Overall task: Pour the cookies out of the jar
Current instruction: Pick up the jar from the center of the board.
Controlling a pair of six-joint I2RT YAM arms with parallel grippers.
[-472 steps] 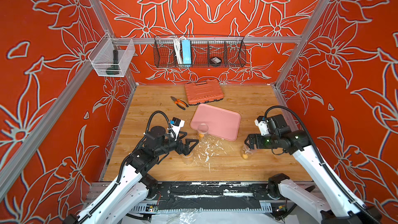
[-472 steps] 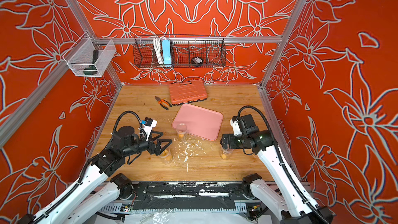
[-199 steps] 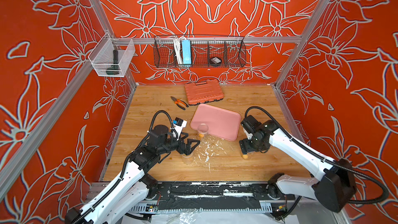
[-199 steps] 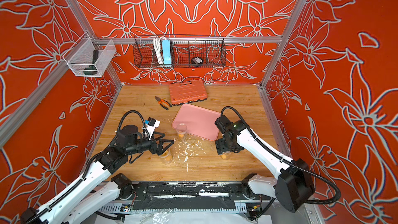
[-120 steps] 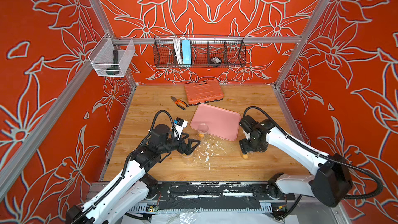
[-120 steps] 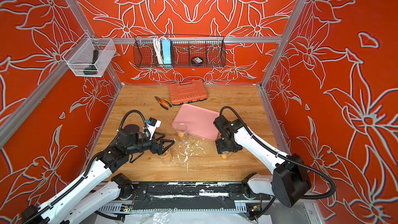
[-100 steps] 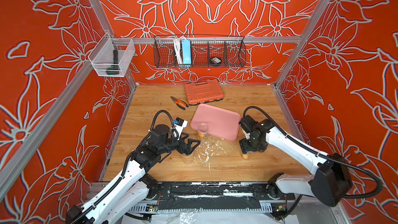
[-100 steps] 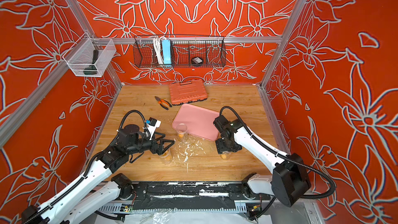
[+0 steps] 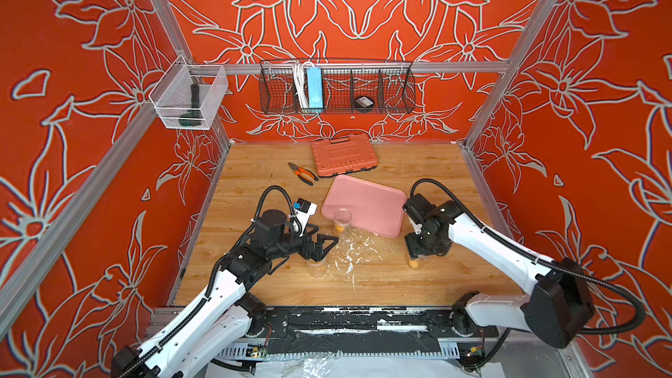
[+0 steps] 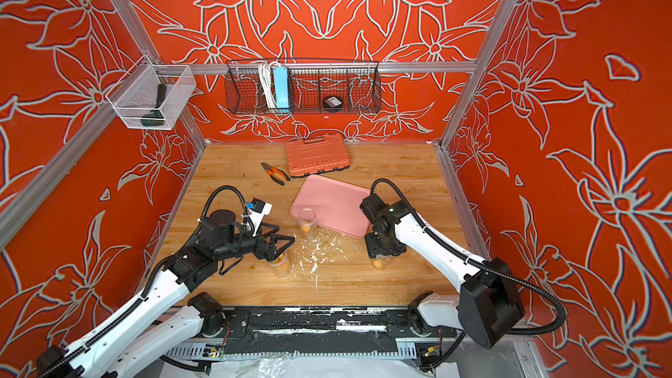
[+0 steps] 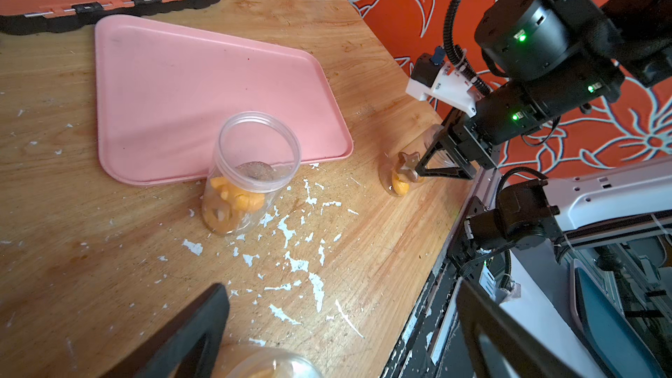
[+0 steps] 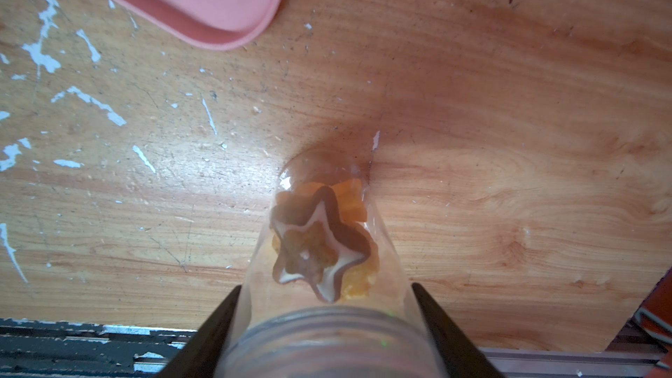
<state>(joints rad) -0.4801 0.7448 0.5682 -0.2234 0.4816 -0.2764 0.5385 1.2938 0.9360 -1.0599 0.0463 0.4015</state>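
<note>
A clear plastic jar (image 12: 323, 212) stands upright near the table's right front, with a brown star and orange cookies (image 12: 320, 249) at its bottom. My right gripper (image 12: 325, 289) comes down over it, both fingers pressed on its sides just below the threaded neck; in both top views the right gripper (image 9: 422, 249) (image 10: 381, 245) covers its mouth. My left gripper (image 11: 340, 287) is open, hovering above a second jar (image 11: 269, 365) of orange cookies without touching it. A third open jar (image 11: 251, 172) with orange cookies stands at the pink tray's (image 11: 182, 85) front edge.
White flecks (image 9: 349, 252) are scattered over the wood between the jars. An orange tool case (image 9: 343, 156) and pliers (image 9: 302, 173) lie behind the tray. The black front rail (image 9: 345, 321) runs close to both arms. The right wall is well away from the held jar.
The right gripper's fingers have closed in on the jar's sides over the last second. The left arm and the other two jars have stayed put.
</note>
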